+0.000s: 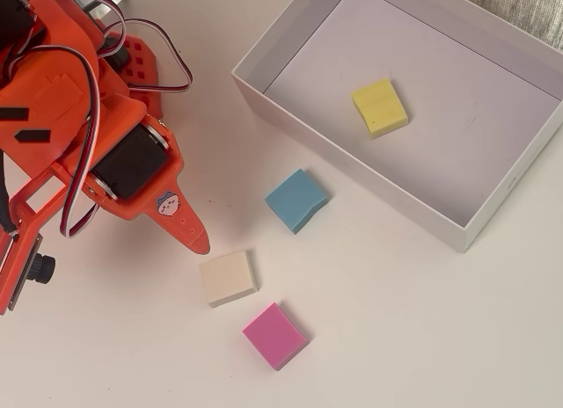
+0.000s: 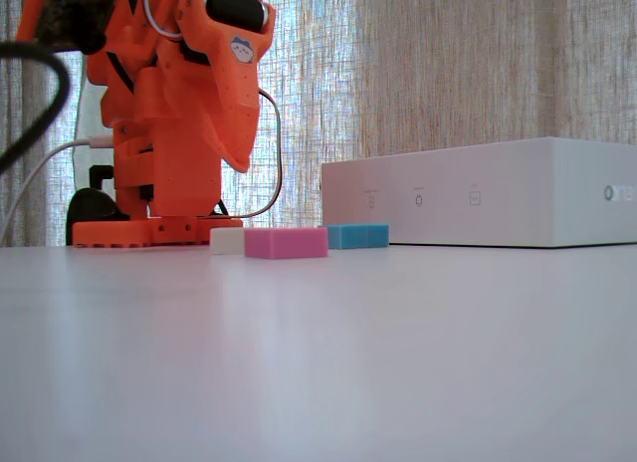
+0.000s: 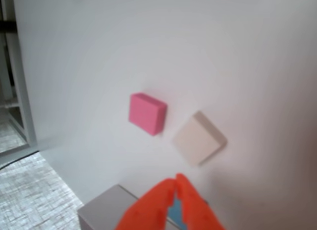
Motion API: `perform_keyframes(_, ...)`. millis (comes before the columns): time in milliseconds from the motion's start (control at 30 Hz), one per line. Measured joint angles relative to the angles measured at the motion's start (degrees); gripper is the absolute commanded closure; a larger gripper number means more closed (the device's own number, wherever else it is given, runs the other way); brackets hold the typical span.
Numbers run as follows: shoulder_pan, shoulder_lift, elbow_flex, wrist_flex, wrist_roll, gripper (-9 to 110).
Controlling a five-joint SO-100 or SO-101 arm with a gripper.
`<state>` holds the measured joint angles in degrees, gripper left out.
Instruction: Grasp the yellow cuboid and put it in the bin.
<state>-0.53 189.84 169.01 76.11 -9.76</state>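
The yellow cuboid (image 1: 379, 106) lies flat on the floor of the bin (image 1: 361, 166), near the bin's middle, in the overhead view. It is hidden behind the bin's wall (image 2: 478, 193) in the fixed view. My orange gripper (image 1: 199, 241) is shut and empty, raised above the table to the left of the bin, near the cream block (image 1: 228, 278). In the wrist view its fingertips (image 3: 176, 182) meet, with nothing between them.
A blue block (image 1: 296, 200) lies just outside the bin's near wall. A pink block (image 1: 274, 335) and the cream block lie below it; both show in the wrist view, pink (image 3: 146, 112) and cream (image 3: 199, 138). The arm's base (image 2: 149, 231) stands at left.
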Motion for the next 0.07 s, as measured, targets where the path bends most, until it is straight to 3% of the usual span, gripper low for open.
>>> perform_keyframes(67, 0.0, 0.0, 0.0, 0.0, 0.0, 110)
